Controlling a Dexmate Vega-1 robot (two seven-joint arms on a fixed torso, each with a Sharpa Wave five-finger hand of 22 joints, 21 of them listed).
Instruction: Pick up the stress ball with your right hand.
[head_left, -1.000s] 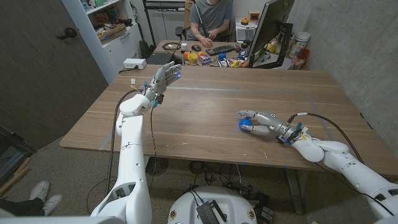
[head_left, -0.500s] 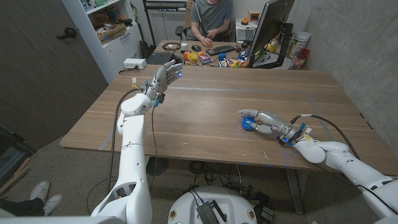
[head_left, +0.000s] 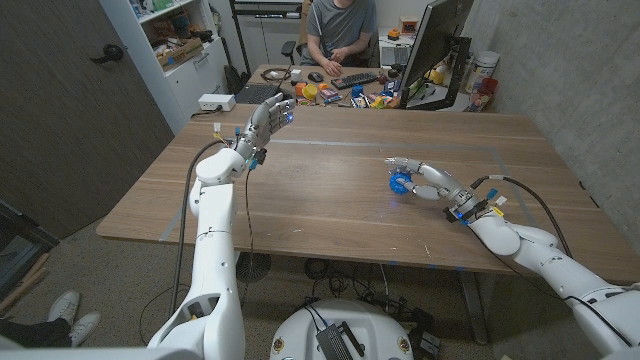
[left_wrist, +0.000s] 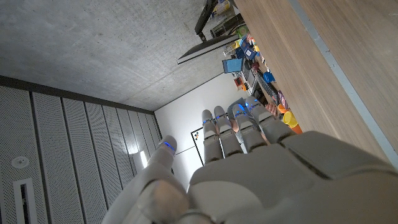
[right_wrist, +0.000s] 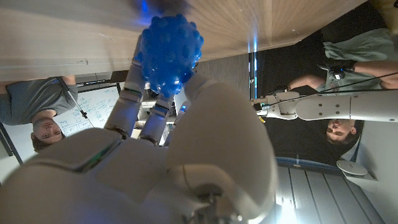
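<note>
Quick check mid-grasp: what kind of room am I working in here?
Probably an office or lab workroom: a wooden table, a cluttered desk with a monitor and a seated person behind it, and shelving by the wall.

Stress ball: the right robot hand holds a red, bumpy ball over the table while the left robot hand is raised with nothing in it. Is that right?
Not quite: the ball is blue, not red, as the right wrist view shows plainly. The rest stands: the right robot hand holds it over the table, and the left robot hand is raised with nothing in it.
</note>
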